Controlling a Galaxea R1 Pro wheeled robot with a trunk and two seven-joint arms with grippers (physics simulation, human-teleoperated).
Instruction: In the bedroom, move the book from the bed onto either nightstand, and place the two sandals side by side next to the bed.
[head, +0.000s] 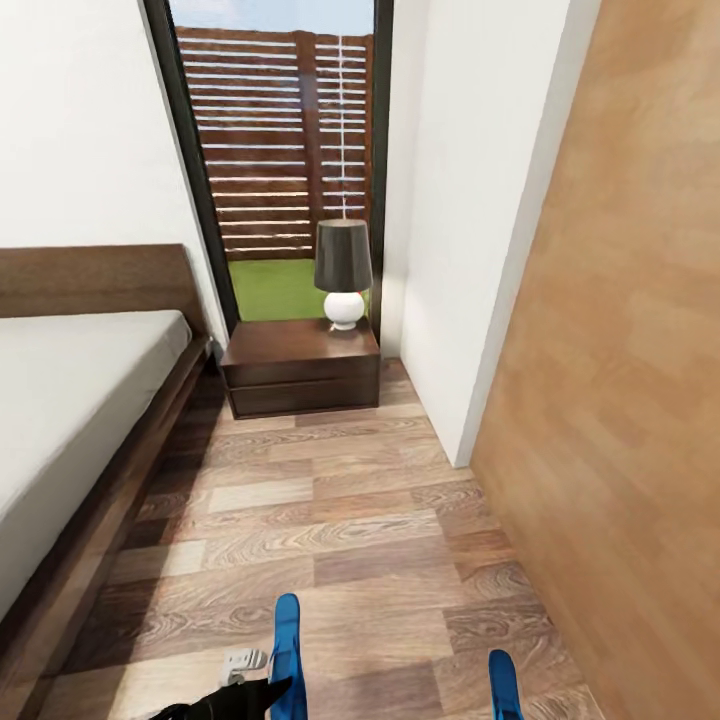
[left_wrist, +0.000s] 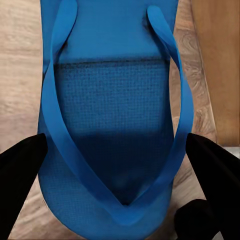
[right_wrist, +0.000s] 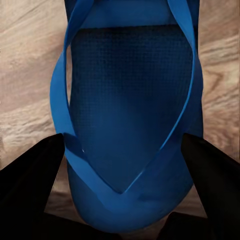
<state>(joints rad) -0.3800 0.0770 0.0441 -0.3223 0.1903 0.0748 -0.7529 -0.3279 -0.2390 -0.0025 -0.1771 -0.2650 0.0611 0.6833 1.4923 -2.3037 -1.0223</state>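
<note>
Each bright blue flip-flop, its textured footbed crossed by thin blue straps, sits pinched between black fingers: one sandal (left_wrist: 112, 125) in the left gripper (left_wrist: 117, 170), the other sandal (right_wrist: 132, 115) in the right gripper (right_wrist: 122, 170), above the wood-plank floor (head: 330, 520) beside the bed (head: 90, 400).

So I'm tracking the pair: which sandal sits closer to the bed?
The sandal in the left gripper: that left-hand sandal shows nearer the bed; the other sandal is toward the wooden wall.
</note>
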